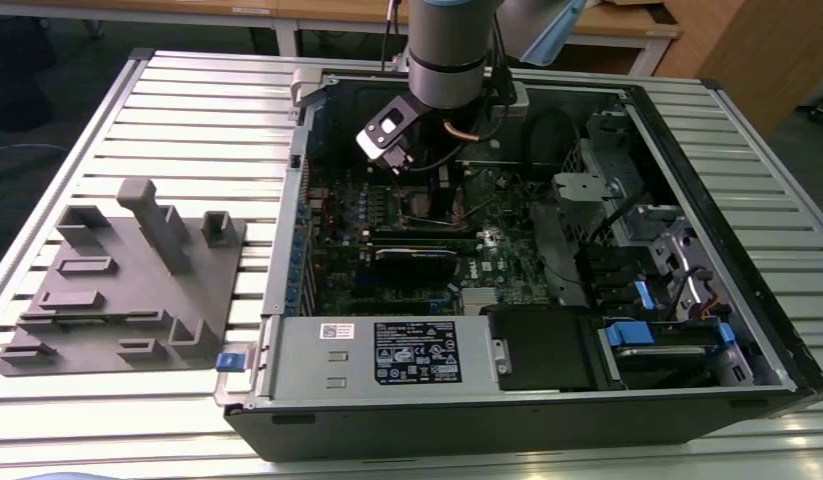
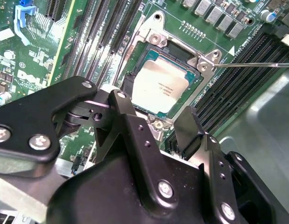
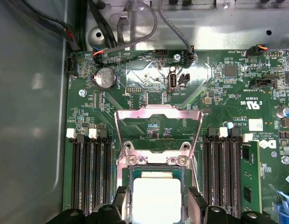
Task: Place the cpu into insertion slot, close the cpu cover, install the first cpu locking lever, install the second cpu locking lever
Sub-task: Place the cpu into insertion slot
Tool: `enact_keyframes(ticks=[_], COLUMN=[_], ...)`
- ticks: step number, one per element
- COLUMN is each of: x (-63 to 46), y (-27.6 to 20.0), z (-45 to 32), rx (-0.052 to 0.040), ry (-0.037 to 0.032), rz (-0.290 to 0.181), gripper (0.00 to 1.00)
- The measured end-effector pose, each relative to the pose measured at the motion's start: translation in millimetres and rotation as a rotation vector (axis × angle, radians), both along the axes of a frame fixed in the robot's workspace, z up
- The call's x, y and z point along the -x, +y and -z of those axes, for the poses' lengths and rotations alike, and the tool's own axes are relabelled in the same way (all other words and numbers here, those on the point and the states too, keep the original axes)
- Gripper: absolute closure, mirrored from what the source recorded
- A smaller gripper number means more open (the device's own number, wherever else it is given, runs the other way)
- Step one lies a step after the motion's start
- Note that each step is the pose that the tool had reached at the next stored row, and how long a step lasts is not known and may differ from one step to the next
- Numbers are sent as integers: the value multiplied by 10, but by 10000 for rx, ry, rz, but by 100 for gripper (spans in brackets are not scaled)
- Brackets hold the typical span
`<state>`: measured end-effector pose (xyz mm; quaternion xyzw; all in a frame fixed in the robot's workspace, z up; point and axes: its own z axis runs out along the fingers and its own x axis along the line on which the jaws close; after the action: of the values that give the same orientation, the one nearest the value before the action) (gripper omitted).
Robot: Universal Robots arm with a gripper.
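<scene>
A robot arm reached down into an open computer case point(image 1: 545, 420) lying on a slatted table. The gripper point(image 3: 157, 193) hung low over the green motherboard point(image 3: 149, 79), its two black fingers point(image 2: 120, 100) spread wider than the chip, a gap showing on each side. It appeared to hold nothing.

The cpu point(image 2: 165, 86), a pale silver square, lay directly beneath the tool and between its fingers, down inside the insertion slot point(image 2: 178, 50). It looked level, though its near edge was hidden behind the fingers. The cpu cover point(image 3: 158, 112), a silvery frame with a window cut-out, stood swung open just beyond the fingertips, hinged at the far edge of the socket. A thin locking lever point(image 2: 256, 64) stuck out to one side of the tool, unlatched. Long black memory slots point(image 3: 88, 172) ran close along both sides of the fingers.

Risks, as a judgement: the fingertips sat so near the chip that a small sideways drift could have nudged it askew. Pressing the cover down on a crooked chip could have bent the socket's contacts. A finger could also have caught the raised cover's edge or the loose lever, springing the rod out of reach or scraping the board.
</scene>
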<state>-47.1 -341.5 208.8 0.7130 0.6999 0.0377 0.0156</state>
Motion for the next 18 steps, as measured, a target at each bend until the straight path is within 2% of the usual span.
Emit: enact_keyframes(ticks=[4, 7, 10, 13, 14, 15, 18], x=[0, 0, 0, 0, 0, 0, 0], y=[0, 0, 0, 0, 0, 0, 0], z=[-1, -2, -2, -3, -3, -3, -3], rx=[1, 2, 1, 1, 1, 2, 1], ry=[1, 1, 1, 1, 1, 1, 1], rz=[0, 0, 0, 0, 0, 0, 0], gripper=[40, 58, 64, 82, 82, 88, 89])
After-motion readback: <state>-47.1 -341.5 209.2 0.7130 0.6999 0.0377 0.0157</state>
